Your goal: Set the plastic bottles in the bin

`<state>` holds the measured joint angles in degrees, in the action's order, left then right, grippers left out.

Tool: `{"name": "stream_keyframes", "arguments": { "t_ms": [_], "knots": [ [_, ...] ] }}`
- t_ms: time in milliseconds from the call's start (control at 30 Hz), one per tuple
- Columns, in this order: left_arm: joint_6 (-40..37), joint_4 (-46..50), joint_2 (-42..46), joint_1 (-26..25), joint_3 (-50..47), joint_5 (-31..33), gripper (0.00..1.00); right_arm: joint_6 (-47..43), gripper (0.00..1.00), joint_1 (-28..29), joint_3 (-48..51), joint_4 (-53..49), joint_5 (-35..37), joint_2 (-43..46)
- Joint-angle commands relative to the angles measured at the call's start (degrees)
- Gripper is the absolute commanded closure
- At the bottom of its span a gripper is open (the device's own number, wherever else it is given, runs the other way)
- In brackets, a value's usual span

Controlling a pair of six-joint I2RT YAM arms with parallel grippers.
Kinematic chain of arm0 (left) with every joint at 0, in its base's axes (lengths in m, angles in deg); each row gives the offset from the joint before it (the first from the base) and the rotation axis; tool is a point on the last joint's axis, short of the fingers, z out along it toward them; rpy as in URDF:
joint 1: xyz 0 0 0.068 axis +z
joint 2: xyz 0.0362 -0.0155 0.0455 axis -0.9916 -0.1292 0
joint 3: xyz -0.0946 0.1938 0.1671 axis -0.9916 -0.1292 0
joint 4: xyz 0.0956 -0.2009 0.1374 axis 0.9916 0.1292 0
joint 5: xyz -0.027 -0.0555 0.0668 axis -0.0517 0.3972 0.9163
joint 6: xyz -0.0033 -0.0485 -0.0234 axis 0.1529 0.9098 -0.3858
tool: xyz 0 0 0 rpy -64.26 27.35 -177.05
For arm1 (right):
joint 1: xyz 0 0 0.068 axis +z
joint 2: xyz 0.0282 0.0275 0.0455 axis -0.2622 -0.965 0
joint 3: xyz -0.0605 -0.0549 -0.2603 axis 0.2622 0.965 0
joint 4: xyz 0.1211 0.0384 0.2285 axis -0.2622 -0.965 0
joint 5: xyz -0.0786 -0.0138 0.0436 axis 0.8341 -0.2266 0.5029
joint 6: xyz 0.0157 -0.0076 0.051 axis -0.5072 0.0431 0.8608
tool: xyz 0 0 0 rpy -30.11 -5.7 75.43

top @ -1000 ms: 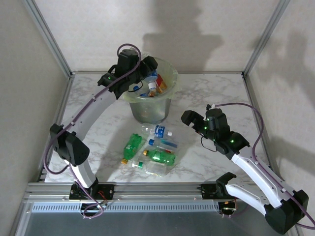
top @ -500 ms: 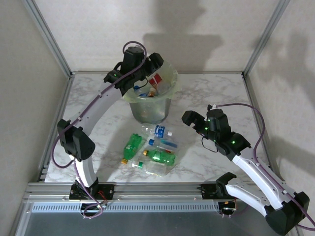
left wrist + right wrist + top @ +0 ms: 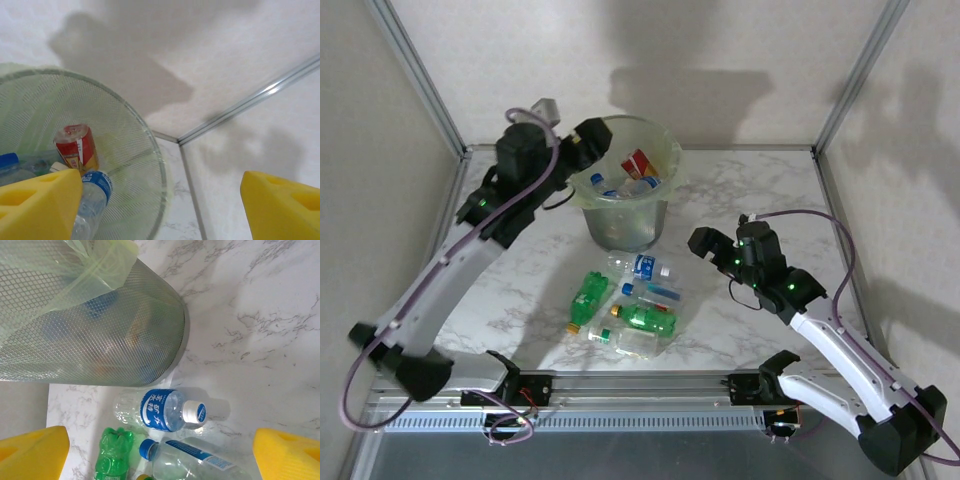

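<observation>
The bin [image 3: 663, 152] stands at the back centre, a pale-green bag over grey mesh, holding several bottles and a red drink can. My left gripper [image 3: 590, 137] hovers at the bin's left rim, open and empty. In the left wrist view its yellow fingers [image 3: 35, 205] frame the bin's rim [image 3: 150, 145], the red drink can and a blue-labelled clear bottle [image 3: 92, 200] inside. Several bottles [image 3: 625, 305] lie on the table before the bin. My right gripper [image 3: 705, 243] is open to their right, facing a blue-labelled bottle [image 3: 162, 410], a green bottle [image 3: 114, 455] and a blue-capped clear bottle [image 3: 195, 462].
White marble table [image 3: 750, 190] enclosed by pale walls and aluminium posts [image 3: 850, 85]. The mesh wall of the bin [image 3: 100, 325] stands just beyond the bottle pile. Open tabletop lies right and left of the bin.
My left arm has swung left and towards the front, carrying its gripper from above the bin's mouth to its left rim. The right arm and the bottles on the table have not moved.
</observation>
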<state>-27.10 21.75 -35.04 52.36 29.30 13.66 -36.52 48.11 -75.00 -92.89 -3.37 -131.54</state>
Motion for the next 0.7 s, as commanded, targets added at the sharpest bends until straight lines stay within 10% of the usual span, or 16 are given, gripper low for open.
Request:
{"name": "stream_keyframes", "arguments": {
  "t_ms": [0, 667],
  "knots": [
    [-3.4, -6.8, 6.7, -0.4, -7.0, -3.0, 0.14, -2.1, 0.05, 0.6, -1.3, -0.9, -0.4, -1.2],
    [2.9, -8.2, 21.6, 0.4, -30.8, -3.4, 0.2, -15.7, 0.16, 10.2, 2.3, 12.1, -5.3, -18.9]
  ]
}}
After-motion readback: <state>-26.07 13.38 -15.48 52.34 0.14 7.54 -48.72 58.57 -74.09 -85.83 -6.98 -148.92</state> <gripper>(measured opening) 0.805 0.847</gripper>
